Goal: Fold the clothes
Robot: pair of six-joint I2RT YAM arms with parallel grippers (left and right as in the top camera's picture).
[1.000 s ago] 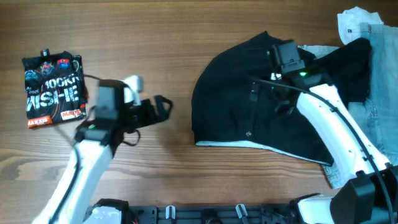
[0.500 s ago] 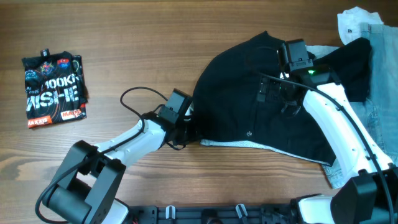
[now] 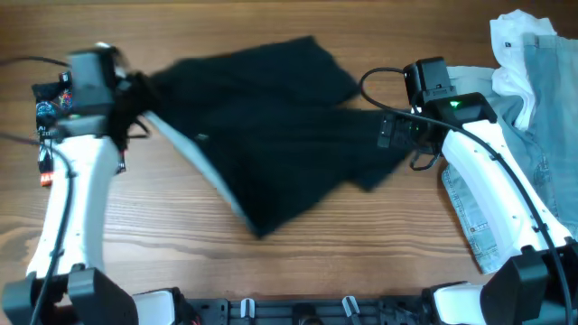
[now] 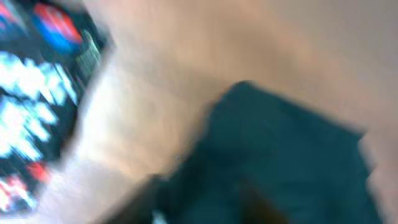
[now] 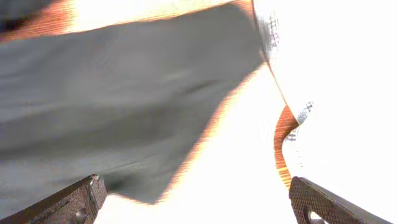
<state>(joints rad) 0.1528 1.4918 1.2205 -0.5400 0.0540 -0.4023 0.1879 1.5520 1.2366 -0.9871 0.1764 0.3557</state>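
1. From overhead, a large black cloth garment (image 3: 289, 135) lies stretched across the middle of the wooden table (image 3: 298, 262). Its white inner band (image 3: 194, 162) runs along the lower-left edge.
2. The garment's left corner narrows into the left gripper (image 3: 134, 90), which is letting go of it. The fingers are buried in cloth, so their gap cannot be made out.
3. The left wrist view is badly blurred. It shows dark cloth (image 4: 280, 162) low in frame and, beside it, a small black T-shirt with colourful print (image 4: 37, 93), which the overhead view mostly hides behind the left arm.
4. The right gripper (image 3: 390, 134) hangs over the garment's right end. Only the right wrist view shows its fingers (image 5: 81, 202) spread wide with nothing gripped, above the cloth's edge (image 5: 112, 106).
5. A pale grey-white clothes heap (image 3: 528, 81) crowds the right edge. Bare wood lies open along the near side and the top.
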